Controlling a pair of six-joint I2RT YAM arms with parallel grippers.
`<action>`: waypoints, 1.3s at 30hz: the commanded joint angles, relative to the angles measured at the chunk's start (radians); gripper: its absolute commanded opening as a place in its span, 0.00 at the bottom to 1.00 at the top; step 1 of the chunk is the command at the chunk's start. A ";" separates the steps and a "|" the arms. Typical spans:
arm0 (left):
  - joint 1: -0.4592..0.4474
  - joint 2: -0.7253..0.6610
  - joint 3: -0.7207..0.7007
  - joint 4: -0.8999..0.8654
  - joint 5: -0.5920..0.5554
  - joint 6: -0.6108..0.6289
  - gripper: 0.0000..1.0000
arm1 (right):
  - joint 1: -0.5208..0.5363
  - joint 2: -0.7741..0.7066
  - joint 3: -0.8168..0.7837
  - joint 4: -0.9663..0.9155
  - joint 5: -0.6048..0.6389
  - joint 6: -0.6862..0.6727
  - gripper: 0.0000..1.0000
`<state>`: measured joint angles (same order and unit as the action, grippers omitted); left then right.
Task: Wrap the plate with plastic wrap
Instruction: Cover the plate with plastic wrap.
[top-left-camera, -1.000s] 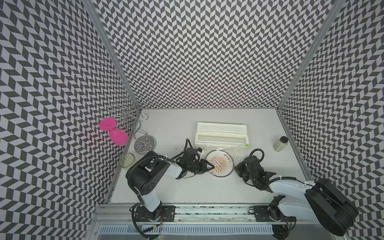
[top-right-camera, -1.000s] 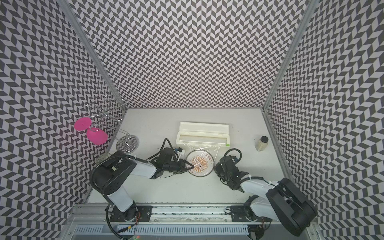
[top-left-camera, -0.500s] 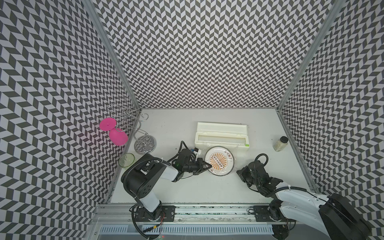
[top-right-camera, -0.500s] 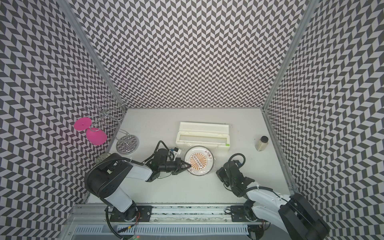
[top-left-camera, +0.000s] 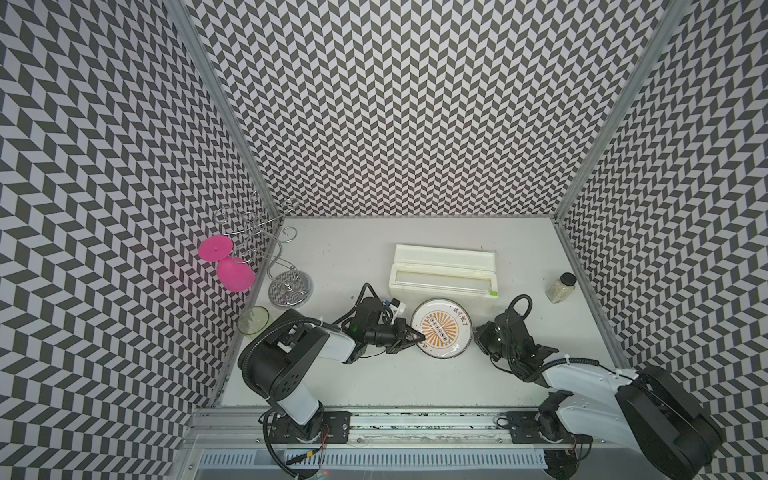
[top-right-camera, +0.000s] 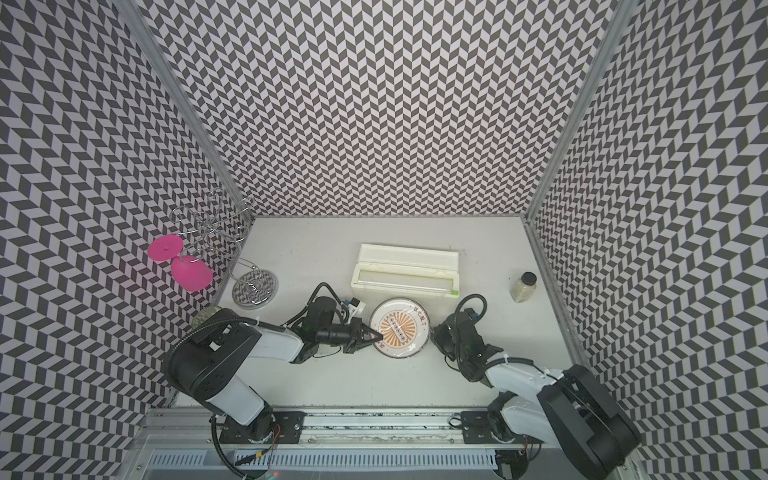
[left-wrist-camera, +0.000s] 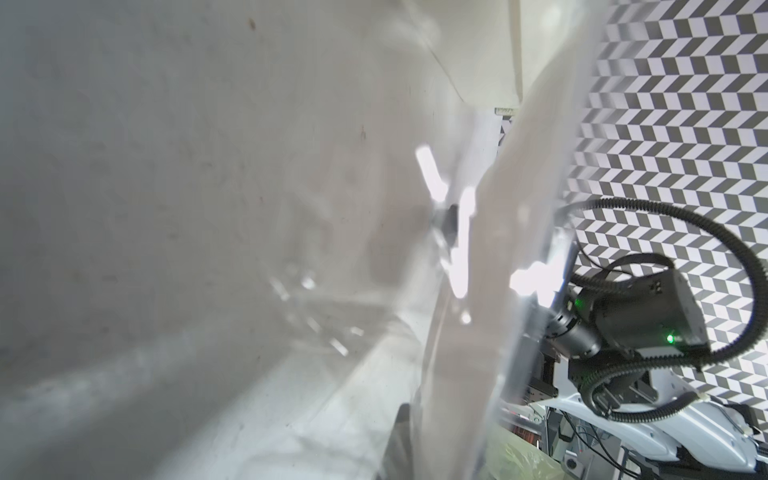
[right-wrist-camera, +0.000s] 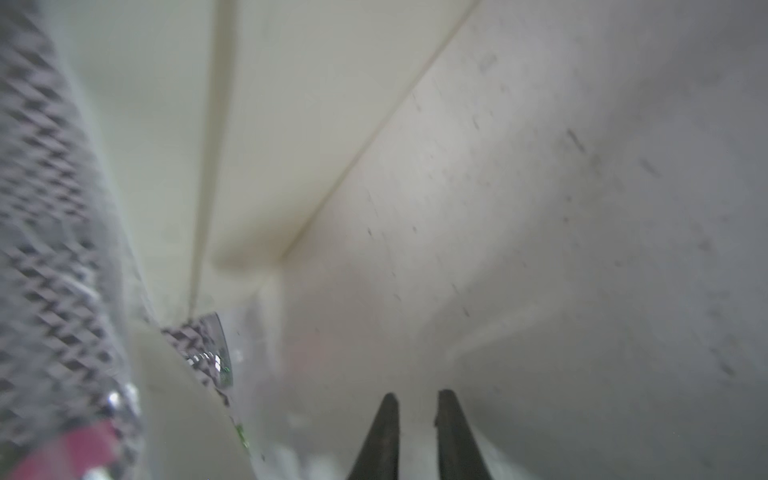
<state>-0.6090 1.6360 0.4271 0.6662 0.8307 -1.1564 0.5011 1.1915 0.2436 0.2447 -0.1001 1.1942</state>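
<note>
The plate (top-left-camera: 441, 328) (top-right-camera: 399, 328), white with an orange sunburst, lies in front of the dispenser box in both top views. Glossy plastic wrap (left-wrist-camera: 316, 307) shows crinkled beside the plate's edge (left-wrist-camera: 465, 332) in the left wrist view. My left gripper (top-left-camera: 420, 336) (top-right-camera: 377, 335) is shut, its tips pinching the plate's left rim through the film. Just off the plate's right rim is my right gripper (top-left-camera: 477, 334) (top-right-camera: 434, 334). In the right wrist view the right gripper (right-wrist-camera: 417, 401) stands slightly open over the table, with nothing between its fingers.
The cream dispenser box (top-left-camera: 442, 272) lies just behind the plate. A small jar (top-left-camera: 561, 287) stands at the right wall. At the left are a wire stand (top-left-camera: 289, 287), pink glasses (top-left-camera: 235, 272) and a clear glass (top-left-camera: 253, 320).
The left gripper has closed on the plate's left rim. The right gripper drew back, returned to the plate's right rim and opened. The film no longer stretches from box to plate.
</note>
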 joint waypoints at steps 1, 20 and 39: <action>-0.015 -0.004 0.025 0.052 0.099 0.001 0.00 | -0.051 0.007 0.034 0.203 -0.178 -0.107 0.42; 0.068 -0.024 0.026 0.035 0.116 0.004 0.00 | -0.303 0.055 0.202 -0.590 -0.235 -0.427 0.62; 0.053 -0.003 0.065 -0.037 0.074 0.051 0.00 | 0.031 -0.219 0.301 -0.643 -0.384 -0.114 0.60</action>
<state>-0.5415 1.6421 0.4614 0.6109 0.9001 -1.1225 0.4778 0.9527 0.5159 -0.4686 -0.5026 0.9668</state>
